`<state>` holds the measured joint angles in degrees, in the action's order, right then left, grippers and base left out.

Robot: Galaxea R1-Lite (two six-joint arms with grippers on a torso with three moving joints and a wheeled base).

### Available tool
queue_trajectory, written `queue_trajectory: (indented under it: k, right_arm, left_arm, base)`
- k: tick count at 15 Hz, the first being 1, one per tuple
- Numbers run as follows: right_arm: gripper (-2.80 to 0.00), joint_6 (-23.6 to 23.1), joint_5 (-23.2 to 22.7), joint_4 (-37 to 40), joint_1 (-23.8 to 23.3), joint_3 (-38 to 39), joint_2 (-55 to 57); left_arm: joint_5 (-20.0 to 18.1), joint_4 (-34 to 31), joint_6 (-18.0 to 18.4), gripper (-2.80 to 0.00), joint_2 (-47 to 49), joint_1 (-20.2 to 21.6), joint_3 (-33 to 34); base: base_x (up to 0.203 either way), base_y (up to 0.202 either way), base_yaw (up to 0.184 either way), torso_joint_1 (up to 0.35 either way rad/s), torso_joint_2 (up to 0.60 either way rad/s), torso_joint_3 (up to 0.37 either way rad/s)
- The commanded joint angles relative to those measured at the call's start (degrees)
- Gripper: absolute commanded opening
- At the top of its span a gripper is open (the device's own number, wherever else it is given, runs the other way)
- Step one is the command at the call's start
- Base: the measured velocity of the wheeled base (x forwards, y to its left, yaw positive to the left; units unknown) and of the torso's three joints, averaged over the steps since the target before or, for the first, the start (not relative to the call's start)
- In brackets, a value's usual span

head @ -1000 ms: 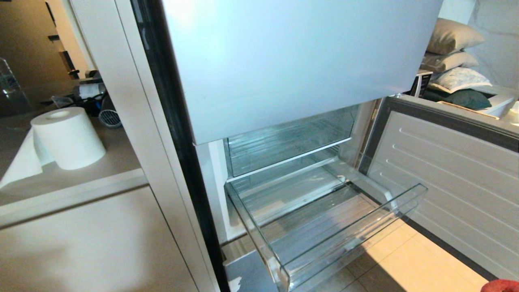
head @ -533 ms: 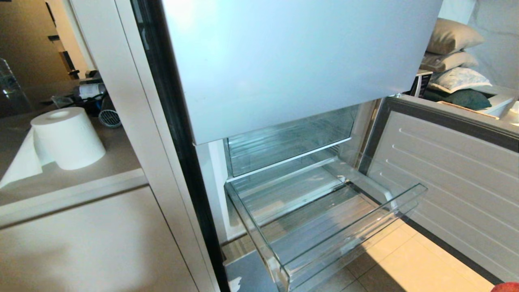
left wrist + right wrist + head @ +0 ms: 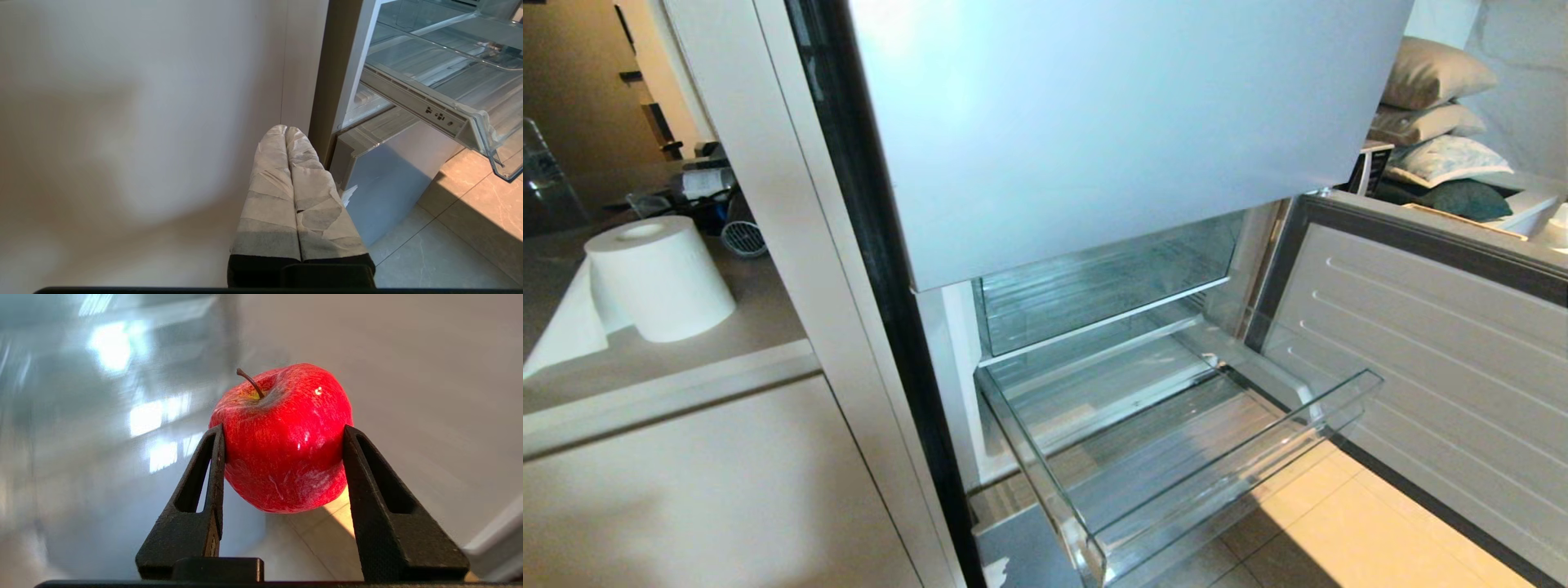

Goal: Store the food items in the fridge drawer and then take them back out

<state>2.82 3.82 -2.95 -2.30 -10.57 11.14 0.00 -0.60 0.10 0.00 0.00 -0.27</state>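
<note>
Gone from the head view's lower right corner is the red sliver that was seen there a second ago. From the right gripper (image 3: 282,457) outward: a shiny red round apple with a thin dark stem (image 3: 286,437) is clamped between its two black fingers (image 3: 212,469), stem end turned away from the wrist. Neither arm is seen from the head, so which way the drawer lies from the apple cannot be told. The wide clear plastic fridge drawer with a ribbed floor (image 3: 1217,482) is pulled out and nothing is seen in it; the taller clear bin (image 3: 1094,286) above is likewise bare. The left gripper (image 3: 288,130), tape-wrapped fingers pressed together, is parked beside the pale cabinet panel (image 3: 122,122). No second fruit is seen.
</note>
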Motion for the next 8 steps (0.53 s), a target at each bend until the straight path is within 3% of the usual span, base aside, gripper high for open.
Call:
queue_trajectory:
  k: [1, 4, 8]
  right_arm:
    - [-2.80, 5.54, 2.14, -1.23, -9.27, -11.20, 16.23]
    - [-2.80, 10.87, 3.78, -2.97, -31.18, -23.14, 27.28]
    - [-2.80, 14.39, 3.72, -11.71, -51.70, -37.93, 42.20]
  left_arm:
    - [0.00, -0.02, -0.01, -2.80, 0.09, 0.00, 0.00]
    - [0.00, -0.02, -0.01, -2.80, 0.09, 0.00, 0.00]
    - [0.00, -0.02, -0.01, -2.80, 0.09, 0.00, 0.00]
  base:
    - [0.000, 0.000, 0.000, 0.000, 0.00, 0.000]
    - [0.000, 0.000, 0.000, 0.000, 0.00, 0.000]
    - [0.000, 0.000, 0.000, 0.000, 0.00, 0.000]
